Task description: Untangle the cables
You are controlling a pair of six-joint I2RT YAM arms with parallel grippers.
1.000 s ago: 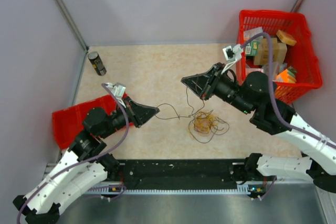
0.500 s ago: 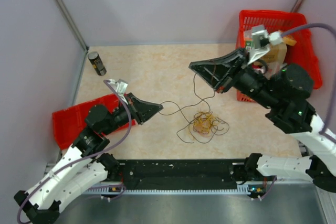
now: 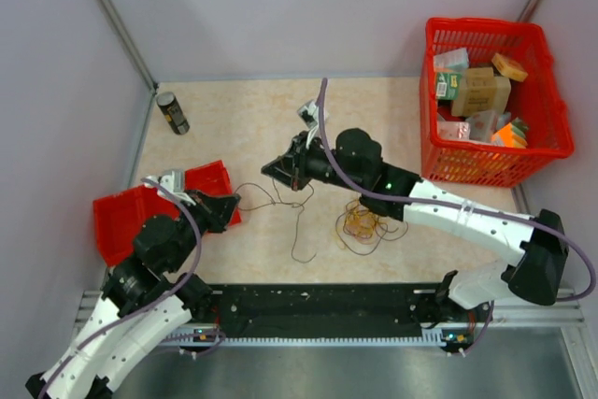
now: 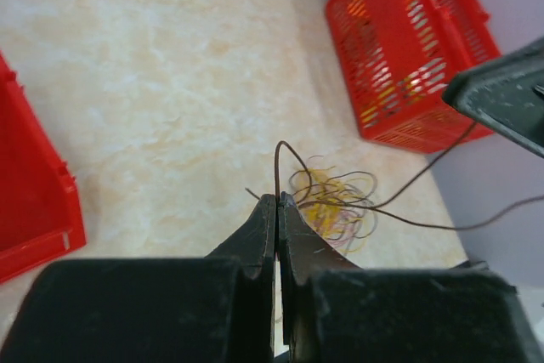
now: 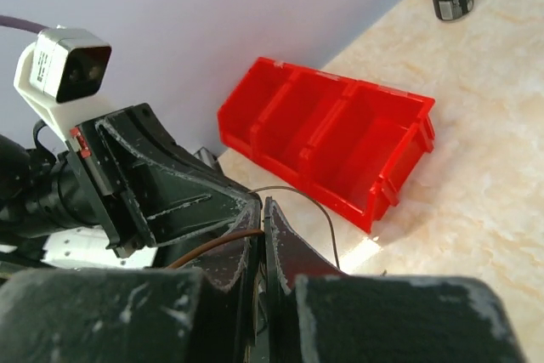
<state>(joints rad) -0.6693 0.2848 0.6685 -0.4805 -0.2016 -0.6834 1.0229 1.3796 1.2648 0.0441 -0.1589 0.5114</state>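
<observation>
Top external: left tool (image 3: 234, 201) and right tool (image 3: 273, 171) both pinch a dark strand (image 3: 257, 195) left of the thin yellow-orange and brown wire tangle (image 3: 363, 221); right one's nearer.

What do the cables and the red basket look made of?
The cables: thin, limp plastic-insulated wire by the look, yellow-orange and dark brown, lying in loose loops. The red basket: glossy moulded plastic, likely, given its even slotted walls.
</observation>
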